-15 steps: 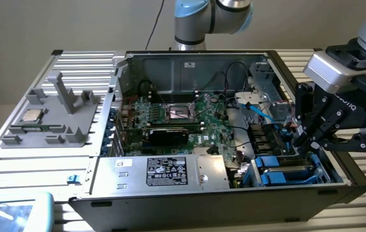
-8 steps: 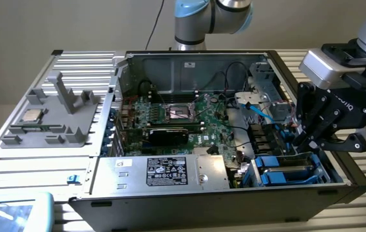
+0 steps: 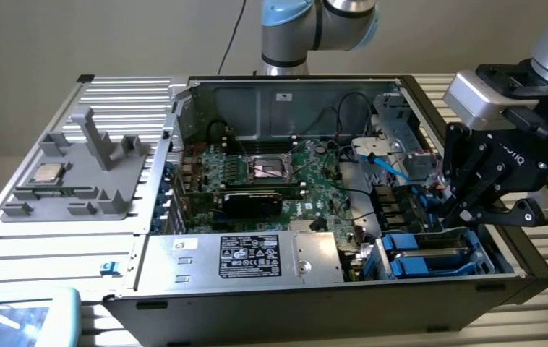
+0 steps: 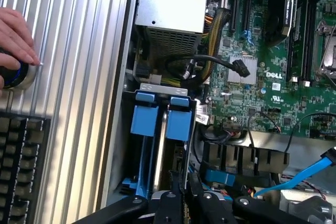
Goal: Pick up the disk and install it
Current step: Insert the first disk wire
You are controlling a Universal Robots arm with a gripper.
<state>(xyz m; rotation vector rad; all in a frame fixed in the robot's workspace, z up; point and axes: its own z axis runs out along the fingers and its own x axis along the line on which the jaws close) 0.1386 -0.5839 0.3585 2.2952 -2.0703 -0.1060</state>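
A black open computer case [image 3: 303, 307] lies on a ribbed silver metal table [image 3: 52, 238], its green motherboard [image 3: 293, 184] bare. At the exterior view's right sits the metal drive bay [image 4: 127, 145]. The flat silver disk [image 4: 178, 124] in its bright blue plastic frame stands on edge in that bay, and the black gripper [image 4: 184, 184] seems shut beside the disk, not gripping it. Seating it well probably means pressing straight along the rails, square to the neighbouring blue frame [image 4: 144, 116] and clear of the loose black cable [image 4: 210, 61].
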